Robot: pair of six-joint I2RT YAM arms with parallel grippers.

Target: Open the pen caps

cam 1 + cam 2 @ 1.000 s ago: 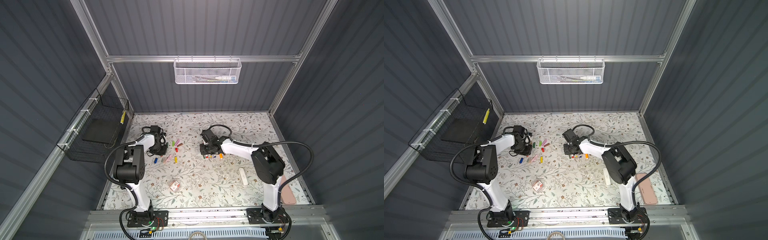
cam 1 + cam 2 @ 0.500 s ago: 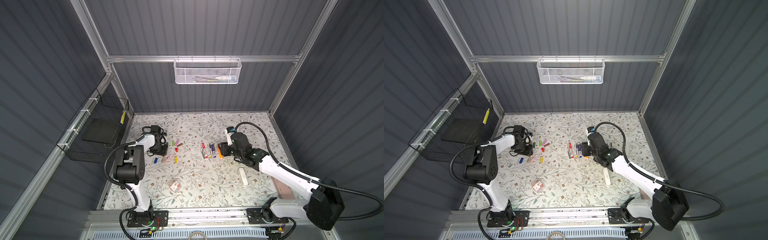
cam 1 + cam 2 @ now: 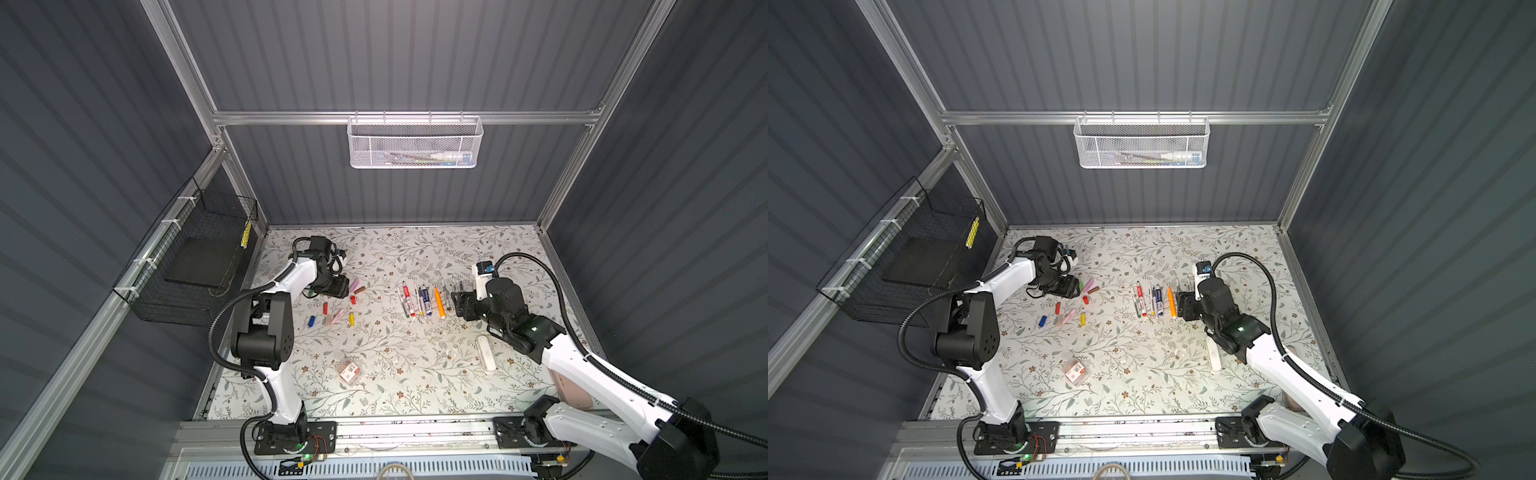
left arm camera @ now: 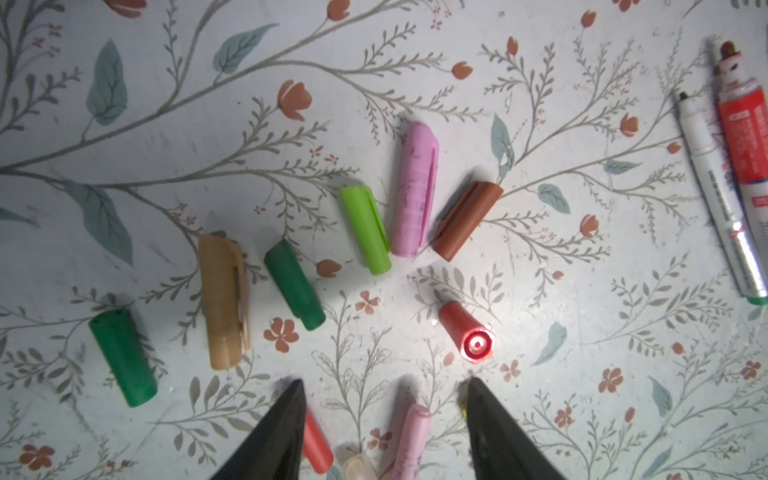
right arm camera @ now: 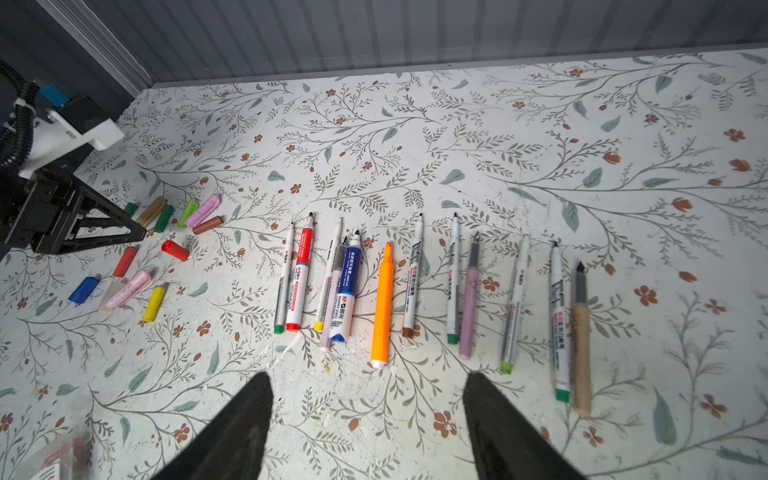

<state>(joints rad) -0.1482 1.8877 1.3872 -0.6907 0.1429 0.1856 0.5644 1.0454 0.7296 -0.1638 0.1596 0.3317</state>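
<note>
1. Left wrist view first: the left fingers (image 4: 278, 436) stand apart and grip nothing. A pale pink cap (image 4: 409, 440) lies on the surface (image 4: 124, 124) under the gap.
2. Past the tips the pen caps (image 4: 365, 228) lie loose, all flat but one. There's a tan cap (image 4: 224, 299), three green ones, a long pink cap (image 4: 413, 195) and a brown cap (image 4: 467, 222). The red cap (image 4: 465, 328) has its open mouth tilted up to the lens.
3. In both top views that cluster (image 3: 340, 305) sits at about 9 o'clock from the middle of the surface.
4. The left arm (image 3: 297, 270) rises from its base at 7 o'clock and folds sharply at the elbow. Its forearm reaches toward 10 o'clock, and the wrist bends down over the caps.
5. The right arm (image 3: 582, 365) is stretched long and low from 5 o'clock. Its wrist sits at 3 o'clock, at the right end of the pens (image 3: 419, 301).
6. Right wrist view: the right fingers (image 5: 237, 432) are spread wide with nothing between them. The pens lie side by side with bare tips, an orange pen (image 5: 384, 303) among them.
7. A white case (image 3: 485, 353) lies at 4 o'clock, just beside the right forearm.
</note>
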